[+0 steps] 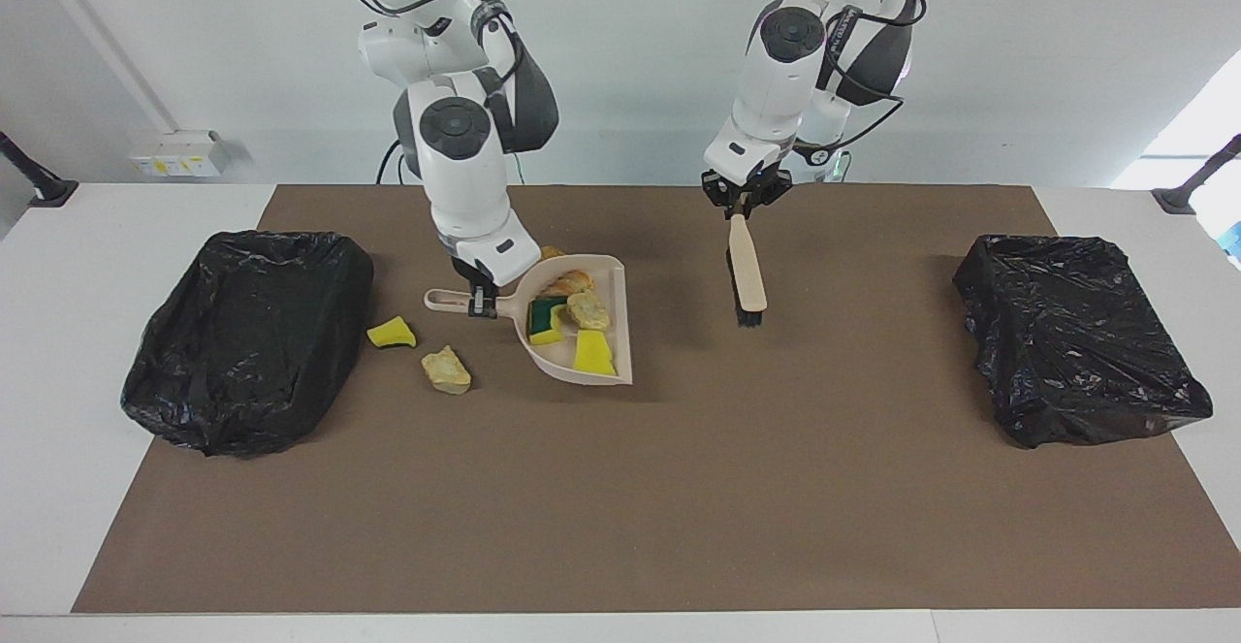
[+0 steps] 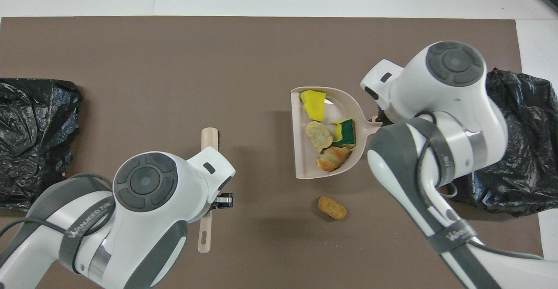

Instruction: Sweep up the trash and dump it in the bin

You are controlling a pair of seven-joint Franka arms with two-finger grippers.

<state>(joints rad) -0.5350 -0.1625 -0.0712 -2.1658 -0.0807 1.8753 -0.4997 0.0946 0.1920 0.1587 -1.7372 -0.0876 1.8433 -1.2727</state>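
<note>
Dustpan phase, both tools in hand. My right gripper (image 1: 482, 302), left of the centre of the facing view, is pinched on the handle of the beige dustpan (image 1: 609, 371). My left gripper (image 1: 745, 208), in the upper middle, is clamped partway along the handle of the beige brush (image 1: 747, 274), which hangs bristles-down over bare brown mat (image 1: 679, 488). The pan is smooth rigid plastic with a curved back wall and one straight open lip. It carries four scraps of trash: a porous yellow sponge wedge (image 1: 593, 352) at the lip, a green-and-yellow sponge (image 1: 545, 321), a rough beige stone-like chunk (image 1: 588, 310) and a crusty brown bread-like lump (image 1: 567, 282). The deciding relation is this: the pan's long axis runs across the frame, with its handle pointing at the bin (image 1: 247, 337) at my right arm's end, a tray lined with crinkled black plastic, and its lip facing the second bin (image 1: 1081, 337) at my left arm's end. I judge the nearer bin is the right arm's to reach, but the load would have to be turned or tipped lip-first over its rim. Three scraps lie outside the pan. A yellow sponge bit (image 1: 391, 333) and a beige chunk (image 1: 446, 370) sit on the mat between handle and nearer bin. An orange-brown chunk (image 2: 332, 207) lies nearer to the robots than the pan. The pan is lifted clear of the mat.
</note>
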